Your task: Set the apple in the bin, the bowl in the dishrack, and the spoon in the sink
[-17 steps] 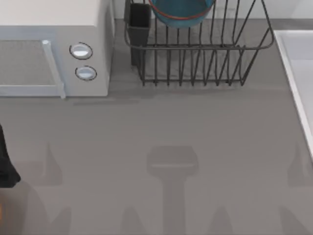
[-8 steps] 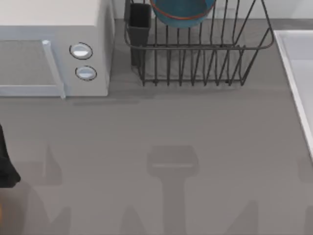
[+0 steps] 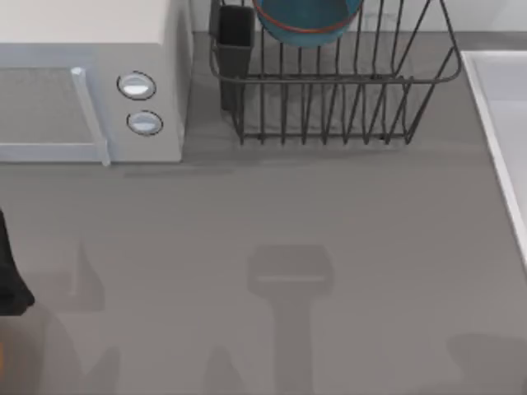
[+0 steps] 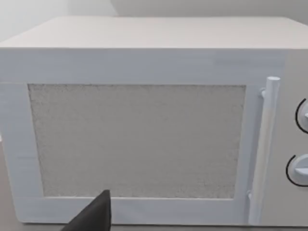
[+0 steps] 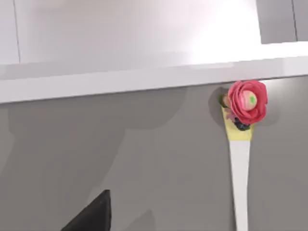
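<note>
Blue bowl (image 3: 306, 18) with reddish-brown rim sits inside the dark wire dishrack (image 3: 329, 82) at the far middle of the table, utensil cup at the rack's left corner. Pale sink (image 3: 504, 123) with a raised white rim runs along the right edge. Spoon (image 5: 240, 144), white handle with a pink rose ornament at one end, lies flat on the grey table just beside the sink rim (image 5: 144, 79).

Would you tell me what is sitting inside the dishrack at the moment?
The blue bowl sits inside the dishrack, near its back. The top view's edge crops the bowl's upper part. The rack's dark utensil cup is at its left corner; its contents cannot be seen.
</note>
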Robot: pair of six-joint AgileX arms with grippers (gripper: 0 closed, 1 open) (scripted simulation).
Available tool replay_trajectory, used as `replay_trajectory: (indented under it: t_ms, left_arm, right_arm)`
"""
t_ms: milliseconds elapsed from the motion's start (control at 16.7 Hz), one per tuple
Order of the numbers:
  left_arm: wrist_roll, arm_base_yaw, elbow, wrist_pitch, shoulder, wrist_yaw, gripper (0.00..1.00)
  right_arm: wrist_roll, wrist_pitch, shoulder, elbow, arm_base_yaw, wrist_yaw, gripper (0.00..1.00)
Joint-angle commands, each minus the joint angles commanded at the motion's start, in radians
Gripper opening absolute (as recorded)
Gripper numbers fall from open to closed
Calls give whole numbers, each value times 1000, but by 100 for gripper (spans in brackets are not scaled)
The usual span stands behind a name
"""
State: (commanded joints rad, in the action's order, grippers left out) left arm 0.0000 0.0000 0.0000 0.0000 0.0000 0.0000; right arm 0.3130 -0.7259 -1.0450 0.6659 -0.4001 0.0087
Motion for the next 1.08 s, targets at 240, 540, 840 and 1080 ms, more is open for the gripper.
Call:
replay_trajectory:
  t_ms: [240, 540, 840, 1080]
  left_arm:
    - [0, 0, 0, 0, 0, 0, 100]
    - [0, 0, 0, 0, 0, 0, 100]
    - [0, 0, 0, 0, 0, 0, 100]
    - [0, 0, 0, 0, 0, 0, 100]
  right_arm:
    - [83, -195, -285, 182, -108, -2, 100]
    - [133, -314, -445, 300, -176, -13, 100]
    - [133, -314, -445, 299, -173, -13, 100]
    - [130, -243, -482, 257, -173, -14, 100]
